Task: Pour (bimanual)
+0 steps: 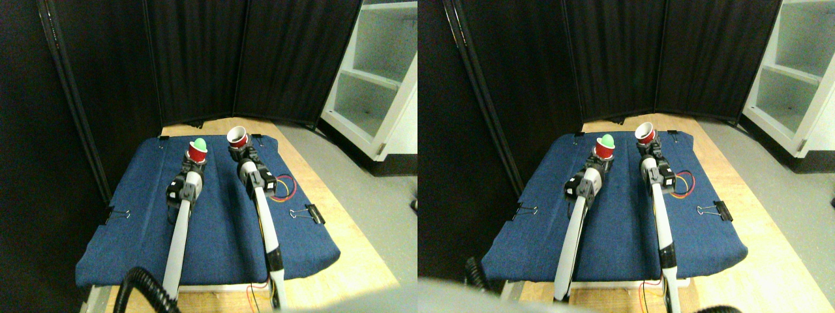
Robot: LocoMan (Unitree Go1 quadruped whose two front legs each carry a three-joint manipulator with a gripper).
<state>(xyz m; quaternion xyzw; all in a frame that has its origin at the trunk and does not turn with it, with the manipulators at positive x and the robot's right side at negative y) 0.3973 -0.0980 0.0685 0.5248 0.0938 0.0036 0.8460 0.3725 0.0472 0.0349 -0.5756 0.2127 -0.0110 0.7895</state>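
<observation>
On the blue cloth that covers the table, both arms reach forward, each with a red cup at its tip. I take the cloth as my landmark for all positions.

Left tool: clamped on the left cup, which stands upright over the far half of the cloth, left of its middle. A green ball sits in the cup's mouth, partly proud of the rim.

Right tool: clamped on the right cup, over the far edge of the cloth, just right of the left cup. This one is tilted, with its mouth turned toward me and to the left. I see only the pale inside; contents cannot be told.

The two cups are near each other but apart. My judgement: grasps done, transfer not yet made.

Risks from here:
- The ball rides high, so a quick tilt of the left cup could throw it past the receiving mouth onto the cloth, where it may roll off the edge.
- The receiving cup's mouth faces sideways, so a ball could bounce out unless it is righted first.
- Rims may collide if the arms close in unevenly, and a thin cup could slip or crush.
- Loose wires and a binder clip lie at the cloth's right side, close under the right arm, and could snag it.
</observation>
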